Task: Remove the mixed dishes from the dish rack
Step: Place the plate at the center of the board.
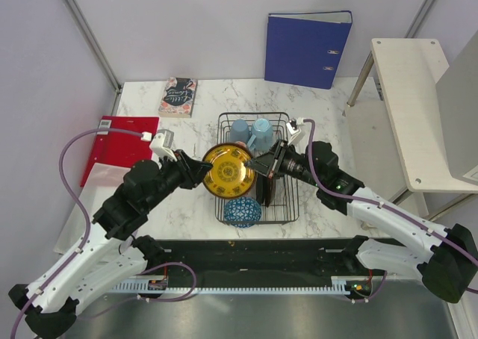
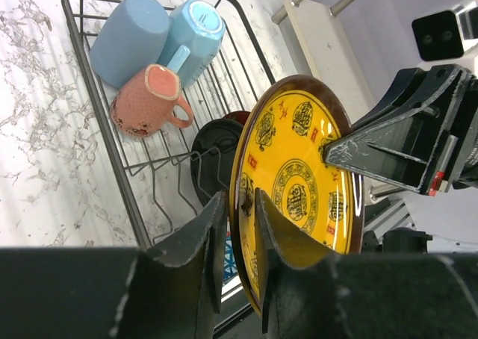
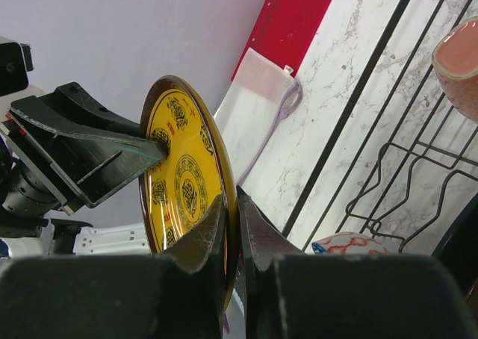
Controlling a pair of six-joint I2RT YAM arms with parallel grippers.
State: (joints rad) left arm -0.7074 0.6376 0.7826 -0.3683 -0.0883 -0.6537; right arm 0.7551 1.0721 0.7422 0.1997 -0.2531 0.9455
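Observation:
The small yellow-and-red plate (image 1: 228,169) is held tilted in the air over the left side of the dish rack (image 1: 297,186). My left gripper (image 1: 203,167) is slightly open around its left rim (image 2: 239,204). My right gripper (image 1: 258,165) is shut on its right rim (image 3: 233,204). Two blue mugs (image 1: 250,132) lie at the rack's back, with the salmon-orange cup (image 2: 149,100) beside them. The black shallow dish (image 1: 266,191) stands on edge in the rack to the right of the plate. The blue net-patterned bowl (image 1: 243,212) sits at the rack's front left corner.
A red folder (image 1: 123,145) and a white sheet lie on the marble table to the left. A book (image 1: 179,96) lies at the back left and a blue binder (image 1: 308,49) leans on the back wall. A white side table (image 1: 414,107) stands to the right.

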